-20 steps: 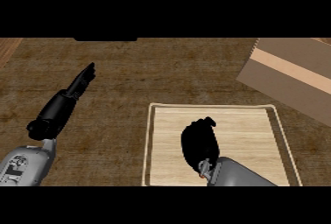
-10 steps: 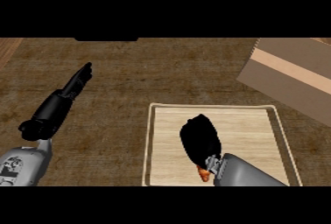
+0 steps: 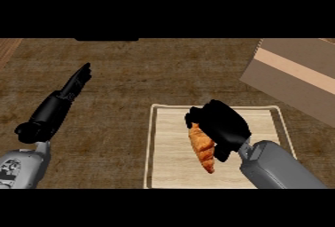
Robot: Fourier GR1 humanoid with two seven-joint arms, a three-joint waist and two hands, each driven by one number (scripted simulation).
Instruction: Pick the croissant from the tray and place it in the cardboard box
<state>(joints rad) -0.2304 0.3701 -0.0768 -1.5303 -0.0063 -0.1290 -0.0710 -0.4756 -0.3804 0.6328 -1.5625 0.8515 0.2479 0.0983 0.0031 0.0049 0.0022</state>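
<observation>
Holding the croissant along its right side, the right robot hand sits over the tray, its dark fingers curled round the pastry's upper end and flank. The croissant shows as an orange-brown crescent running down from under the palm toward the tray's near edge; whether it has left the tray's surface or rests on it cannot be told from this steep view. The tray lies on the brown counter, just in front of the robot.

The cardboard box stands at the upper right, well apart from the hand and set at an angle, only part of it inside the view. Its opening is not visible from here.

The left robot hand shows at the left, fingers straight and pointing away from the robot, resting above the counter and holding nothing.

As a judgement of progress: the grasp looks made, so the first part of the task is largely done. What remains is the lift clear of the tray, the carry up and to the right across the counter, and the release into the box. Nothing has reached the box yet.
</observation>
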